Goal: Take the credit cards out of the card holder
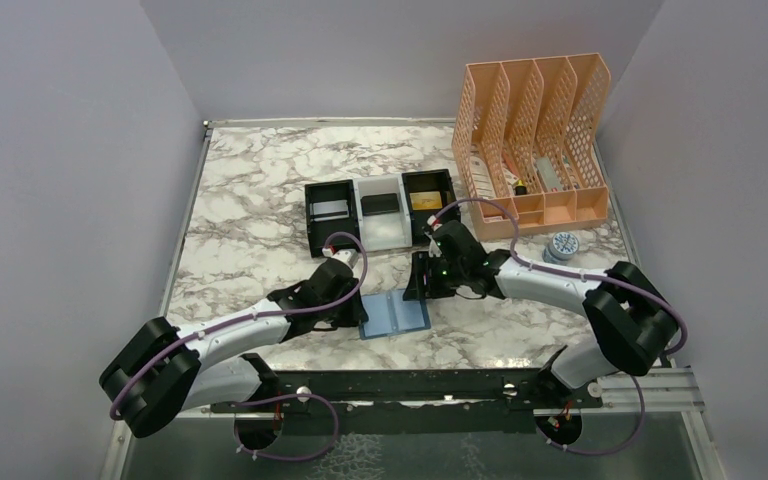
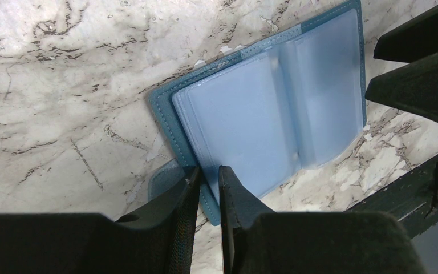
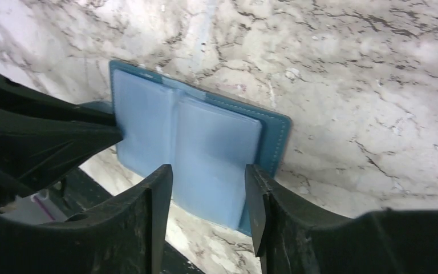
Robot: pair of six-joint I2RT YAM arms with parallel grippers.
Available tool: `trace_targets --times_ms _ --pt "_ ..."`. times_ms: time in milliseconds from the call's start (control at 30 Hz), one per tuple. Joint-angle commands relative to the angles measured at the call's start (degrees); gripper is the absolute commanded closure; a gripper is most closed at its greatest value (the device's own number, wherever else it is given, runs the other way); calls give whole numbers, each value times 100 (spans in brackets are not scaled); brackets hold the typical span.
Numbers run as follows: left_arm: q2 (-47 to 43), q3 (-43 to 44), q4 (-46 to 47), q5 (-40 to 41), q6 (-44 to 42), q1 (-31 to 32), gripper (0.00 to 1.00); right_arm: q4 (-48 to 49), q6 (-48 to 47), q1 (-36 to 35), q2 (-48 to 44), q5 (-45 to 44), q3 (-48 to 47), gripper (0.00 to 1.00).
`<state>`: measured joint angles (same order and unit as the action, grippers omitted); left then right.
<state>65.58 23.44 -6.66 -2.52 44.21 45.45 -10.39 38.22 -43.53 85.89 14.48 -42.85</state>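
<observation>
The card holder [image 1: 397, 317] lies open on the marble table, its light blue panels up [image 2: 262, 114]; the pockets show no card. My left gripper [image 2: 208, 178] is shut on the holder's near left edge, teal cover and inner sheet between its fingers. My right gripper [image 3: 208, 177] hovers open over the holder's right panel [image 3: 205, 142], nothing between its fingers; in the top view it [image 1: 422, 285] sits at the holder's far edge. Three credit cards lie in the tray: a silvery one [image 1: 330, 210], a black one [image 1: 380, 206], a gold one [image 1: 423, 200].
The black-and-white three-compartment tray [image 1: 352, 238] stands just beyond the grippers. An orange mesh file organiser [image 1: 535, 140] fills the back right corner, with a small round tin [image 1: 563, 245] in front of it. Walls close in on three sides.
</observation>
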Motion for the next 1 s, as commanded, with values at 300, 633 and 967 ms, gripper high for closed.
trace_targets --times_ms 300,633,967 --pt "143 85 -139 -49 -180 24 78 726 136 -42 770 1083 296 54" --pt "259 147 -124 -99 -223 25 79 1009 358 -40 574 1157 314 79" --pt "-412 650 -991 714 -272 20 46 -639 -153 -33 -804 -1618 -107 55"
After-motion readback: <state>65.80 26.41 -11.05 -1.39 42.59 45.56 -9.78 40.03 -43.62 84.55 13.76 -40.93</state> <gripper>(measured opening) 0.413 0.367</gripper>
